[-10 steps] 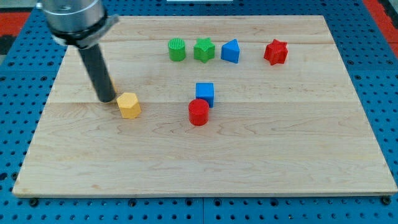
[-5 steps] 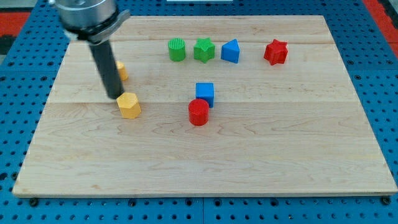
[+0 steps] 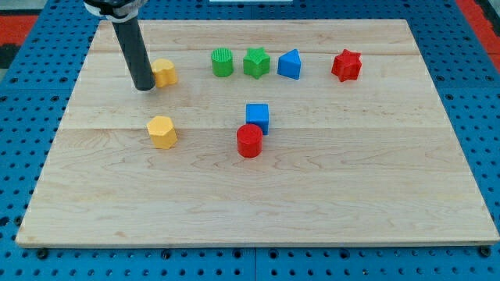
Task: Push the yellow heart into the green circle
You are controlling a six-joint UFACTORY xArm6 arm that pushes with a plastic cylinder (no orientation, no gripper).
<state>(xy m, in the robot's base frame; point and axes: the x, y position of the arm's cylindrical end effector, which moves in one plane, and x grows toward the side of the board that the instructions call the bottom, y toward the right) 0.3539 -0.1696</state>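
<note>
My tip [image 3: 144, 87] rests on the wooden board [image 3: 312, 203] in the view's upper left, pressed right against the left side of the yellow heart [image 3: 164, 72]; the rod has nothing to open or close, it is just a straight dark shaft standing nearly upright with its top cut off by the view's top edge. The yellow heart sits just to the right of my tip and near the green circle [image 3: 223, 62], which lies to its right with a clear strip of board between them. Just beside the green circle, further right, is the green star [image 3: 256, 62], then the blue triangle [image 3: 290, 65], these three in a row along the view's top. The red star [image 3: 346, 65] sits apart, further right. Below my tip lies the yellow hexagon [image 3: 162, 132], well apart from the heart. Near the board's middle the blue cube [image 3: 257, 117] touches the red cylinder [image 3: 249, 141] just below it.
</note>
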